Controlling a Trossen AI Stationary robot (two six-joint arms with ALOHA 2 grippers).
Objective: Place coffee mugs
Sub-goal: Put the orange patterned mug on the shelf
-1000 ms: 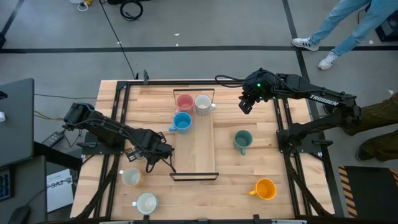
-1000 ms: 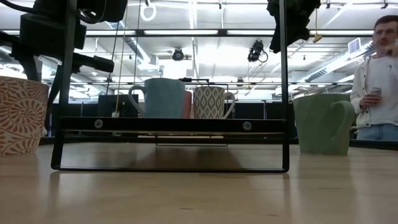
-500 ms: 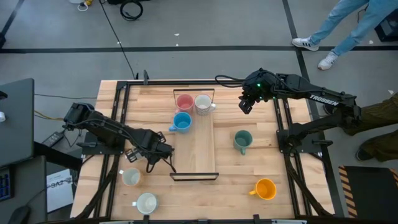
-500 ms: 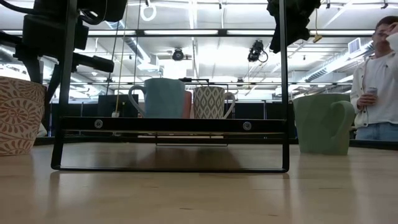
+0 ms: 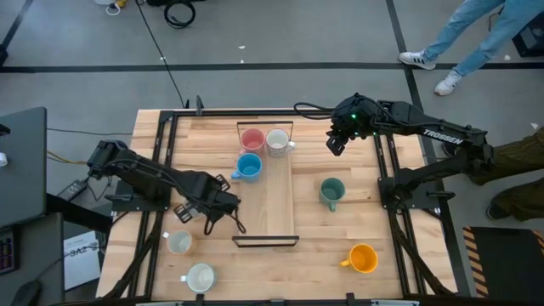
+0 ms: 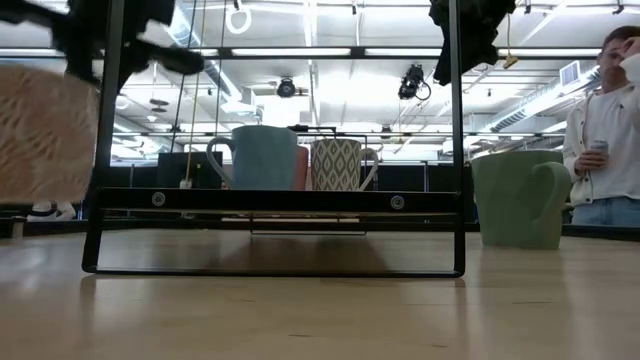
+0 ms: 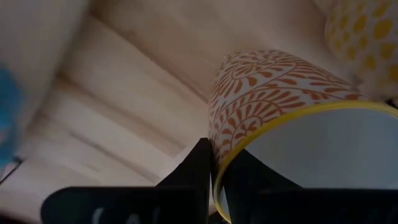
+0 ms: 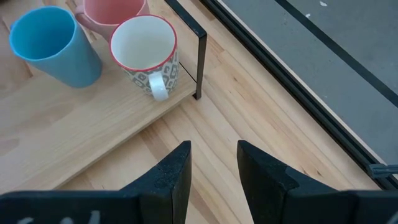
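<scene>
My left gripper (image 5: pixel 217 206) is shut on a white mug with an orange leaf pattern and a yellow rim (image 7: pixel 273 93), left of the tray's near end. In the low view this mug (image 6: pixel 45 130) hangs blurred above the table. Pink (image 5: pixel 252 138), white patterned (image 5: pixel 277 141) and blue (image 5: pixel 248 166) mugs stand on the tray (image 5: pixel 294 183). The teal green mug (image 5: pixel 331 191), the orange mug (image 5: pixel 364 257) and two pale mugs (image 5: pixel 178 243) (image 5: pixel 201 276) stand on the table. My right gripper (image 5: pixel 337 141) is open, raised right of the tray's far end. My left gripper holds the patterned mug by its rim (image 7: pixel 219 177). One finger (image 7: pixel 198 171) is outside the wall and the other (image 7: pixel 249 183) is inside the mug. The mug is lifted clear of the table and hangs below the gripper.
The tray has a black metal frame with upright ends (image 6: pixel 455 150). Another mug with yellow dots (image 7: pixel 367 31) shows near the held one. A person (image 6: pixel 605 130) stands beyond the table's far right. Bare wood lies on the tray's near half (image 5: pixel 268 212).
My left gripper has risen with the patterned mug, which stood on the table a second ago and now hangs clear of it. The gripper has also shifted slightly right, toward the tray. My right arm has kept still.
</scene>
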